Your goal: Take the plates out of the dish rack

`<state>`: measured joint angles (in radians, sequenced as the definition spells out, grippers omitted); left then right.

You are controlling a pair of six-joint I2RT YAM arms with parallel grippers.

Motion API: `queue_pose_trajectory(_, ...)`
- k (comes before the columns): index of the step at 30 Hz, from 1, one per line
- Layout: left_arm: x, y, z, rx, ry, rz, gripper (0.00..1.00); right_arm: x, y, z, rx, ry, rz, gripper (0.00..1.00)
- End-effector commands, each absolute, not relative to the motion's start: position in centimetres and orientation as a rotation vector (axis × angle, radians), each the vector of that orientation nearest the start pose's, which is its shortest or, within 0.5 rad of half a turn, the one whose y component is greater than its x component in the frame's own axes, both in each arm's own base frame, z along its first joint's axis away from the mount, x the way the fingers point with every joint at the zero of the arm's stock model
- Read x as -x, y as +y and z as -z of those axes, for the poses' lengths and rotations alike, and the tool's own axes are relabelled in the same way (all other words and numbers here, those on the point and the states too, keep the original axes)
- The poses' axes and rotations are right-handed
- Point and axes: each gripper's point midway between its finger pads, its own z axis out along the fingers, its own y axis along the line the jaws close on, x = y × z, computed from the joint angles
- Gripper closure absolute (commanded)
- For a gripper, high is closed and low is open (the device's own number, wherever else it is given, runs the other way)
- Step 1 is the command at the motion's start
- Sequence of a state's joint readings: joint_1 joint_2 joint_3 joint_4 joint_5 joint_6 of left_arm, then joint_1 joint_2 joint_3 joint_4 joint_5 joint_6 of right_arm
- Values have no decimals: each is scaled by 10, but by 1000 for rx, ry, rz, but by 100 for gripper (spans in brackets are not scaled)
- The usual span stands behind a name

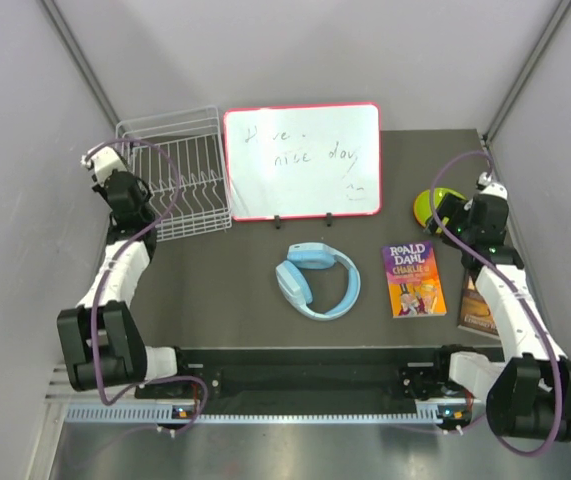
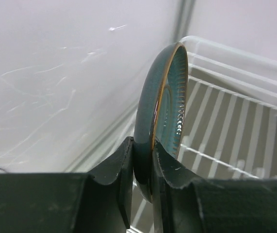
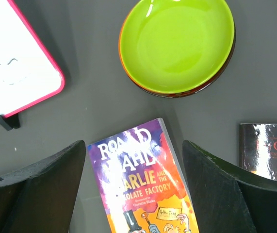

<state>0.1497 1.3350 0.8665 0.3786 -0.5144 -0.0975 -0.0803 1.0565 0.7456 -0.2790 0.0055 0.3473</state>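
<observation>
Plate [image 2: 161,107], lower rim behind left gripper [image 2: 143,148]

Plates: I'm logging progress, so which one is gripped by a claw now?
The teal plate, held upright on edge in the left claw at the dish rack; the lime-green plate lies flat on the table, ungripped.

Bright, even light; glare on green plate [image 3: 177,46]; dish rack [image 2: 235,121] soft.

top: overhead, wide | left wrist: close, dish rack [image 2: 240,54] | right wrist: downward, whiteboard [image 3: 12,58] shared
</observation>
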Motion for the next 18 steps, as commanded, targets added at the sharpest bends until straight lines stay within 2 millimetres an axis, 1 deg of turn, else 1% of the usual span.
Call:
queue_pose_trajectory(1,-410,110,-315,601,1467,-172,100,-316,0,-179,-411,2069,-217,16)
queue_pose_trajectory(2,-411,97,-319,594,1471,-89,100,-312,4,-189,-396,2042,-245,14)
queue_pose_trajectory(3,-409,81,-325,565,1477,-3,100,-311,9,-194,-381,2028,-278,14)
queue_pose_trajectory(5,-405,56,-325,569,1496,168,100,-307,31,-209,-314,1986,-415,11)
queue_pose_trajectory(6,-405,32,-319,520,1531,289,100,-308,42,-218,-266,1956,-483,10)
queue_pose_trajectory(7,-403,16,-320,514,1535,392,100,-304,65,-223,-196,1958,-630,9)
queue_pose_trajectory(8,-401,4,-320,494,1538,451,100,-302,75,-227,-172,1954,-702,9)
queue_pose_trajectory(9,-398,-20,-313,451,1574,540,100,-305,85,-237,-129,1912,-762,9)
queue_pose_trajectory(10,-396,-35,-312,442,1583,601,100,-302,96,-238,-122,1912,-837,9)
queue_pose_trajectory(11,-394,-49,-310,419,1595,645,100,-300,105,-241,-104,1902,-867,9)
queue_pose_trajectory(12,-388,-78,-310,364,1614,713,100,-300,110,-244,-97,1887,-888,9)
queue_pose_trajectory(13,-385,-92,-310,333,1623,745,100,-305,111,-251,-112,1855,-901,9)
queue_pose_trajectory(14,-381,-104,-308,314,1634,772,100,-300,128,-253,-68,1856,-948,9)
queue_pose_trajectory(15,-375,-125,-309,270,1637,821,100,-300,133,-255,-62,1851,-966,9)
queue_pose_trajectory(16,-371,-138,-307,253,1648,874,100,-303,140,-260,-60,1826,-997,9)
queue_pose_trajectory(17,-367,-150,-302,238,1666,914,100,-301,152,-263,-35,1823,-1035,9)
queue_pose_trajectory(18,-362,-166,-306,201,1658,965,100,-300,157,-264,-29,1819,-1055,9)
